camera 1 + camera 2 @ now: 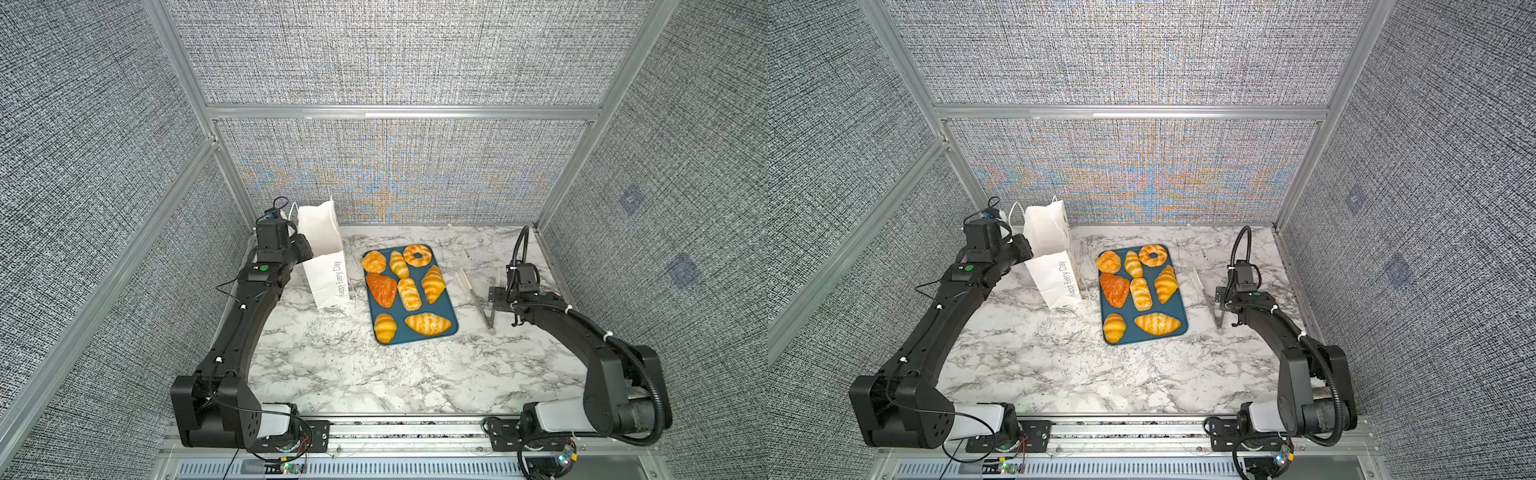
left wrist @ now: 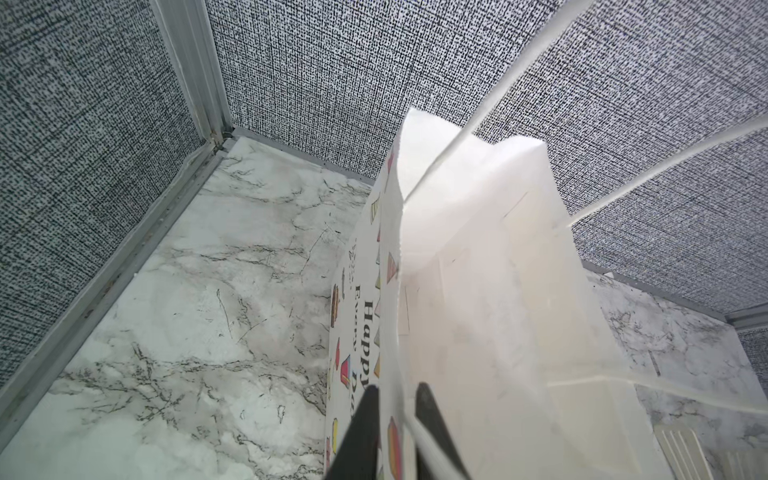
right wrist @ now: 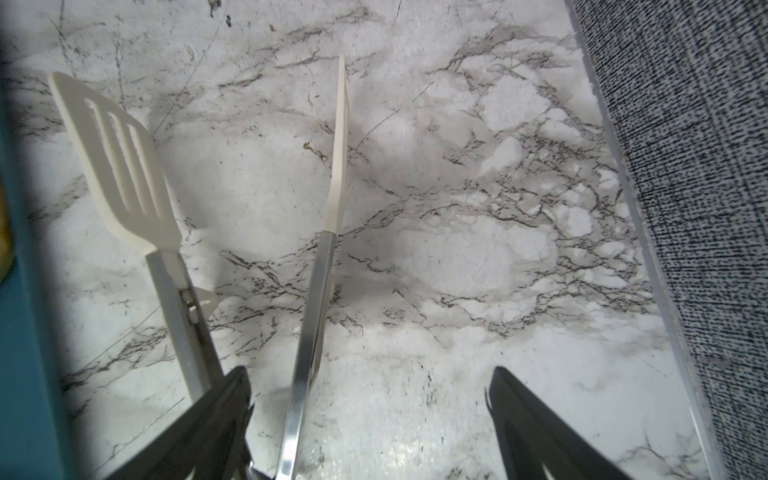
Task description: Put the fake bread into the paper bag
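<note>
Marble table [image 1: 374, 374]: bread [image 1: 409, 294] on tray [image 1: 451, 322]; bag [image 1: 324, 257] at its nine o'clock, your left gripper [image 2: 397, 388] slightly parted astride its wall, likely steadying it; your right gripper [image 3: 369, 374] gapes around one tongs [image 3: 328, 187] arm, three o'clock.

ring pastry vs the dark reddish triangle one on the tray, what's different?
Shape: the ring pastry is round with a hole; the triangle pastry is a solid wedge. Colour: the ring pastry is golden-orange; the triangle pastry darker, reddish. Place: the ring pastry sits in a far corner of the teal tray; the triangle pastry along the side nearest the paper bag. Both are glossy.
</note>
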`<state>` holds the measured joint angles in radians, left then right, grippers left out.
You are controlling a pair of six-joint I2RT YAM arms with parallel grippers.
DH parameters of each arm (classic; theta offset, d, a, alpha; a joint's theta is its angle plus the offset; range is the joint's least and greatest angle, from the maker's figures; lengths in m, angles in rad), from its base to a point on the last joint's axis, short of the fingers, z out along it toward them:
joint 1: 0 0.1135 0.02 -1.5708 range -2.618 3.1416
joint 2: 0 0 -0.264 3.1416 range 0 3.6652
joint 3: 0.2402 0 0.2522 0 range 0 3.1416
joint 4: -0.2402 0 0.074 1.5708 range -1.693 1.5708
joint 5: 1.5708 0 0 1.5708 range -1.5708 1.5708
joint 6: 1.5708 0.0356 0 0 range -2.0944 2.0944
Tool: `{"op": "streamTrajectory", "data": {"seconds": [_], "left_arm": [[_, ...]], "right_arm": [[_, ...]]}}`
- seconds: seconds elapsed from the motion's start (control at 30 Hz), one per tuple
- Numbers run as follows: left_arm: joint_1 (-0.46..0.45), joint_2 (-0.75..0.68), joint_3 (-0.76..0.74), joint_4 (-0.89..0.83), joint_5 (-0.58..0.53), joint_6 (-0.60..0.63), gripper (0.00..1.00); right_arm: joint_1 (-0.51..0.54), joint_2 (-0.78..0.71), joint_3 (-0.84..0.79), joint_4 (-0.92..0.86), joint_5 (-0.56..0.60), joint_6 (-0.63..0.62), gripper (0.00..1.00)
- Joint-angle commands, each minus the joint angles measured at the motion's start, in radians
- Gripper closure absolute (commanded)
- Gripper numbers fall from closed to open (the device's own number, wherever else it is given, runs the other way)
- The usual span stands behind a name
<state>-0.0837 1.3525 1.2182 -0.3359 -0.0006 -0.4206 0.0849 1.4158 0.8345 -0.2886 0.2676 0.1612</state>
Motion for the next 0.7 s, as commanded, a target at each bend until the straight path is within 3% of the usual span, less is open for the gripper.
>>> {"op": "streamTrajectory", "data": {"seconds": [0.0, 0.27, 0.67], "left_arm": [[-0.001, -0.010, -0.010, 0.032, 0.002, -0.006, 0.68], [-0.001, -0.052, -0.052, 0.063, 0.001, 0.000, 0.38], [-0.001, -0.202, -0.167, 0.087, -0.038, 0.088, 0.06]], "right_arm": [[-0.013, 0.023, 0.024, -0.006, -0.023, 0.013, 0.10], [-0.020, 0.090, 0.071, -0.011, -0.074, 0.025, 0.19], [-0.020, 0.226, 0.142, -0.067, -0.081, 0.068, 0.36]]}}
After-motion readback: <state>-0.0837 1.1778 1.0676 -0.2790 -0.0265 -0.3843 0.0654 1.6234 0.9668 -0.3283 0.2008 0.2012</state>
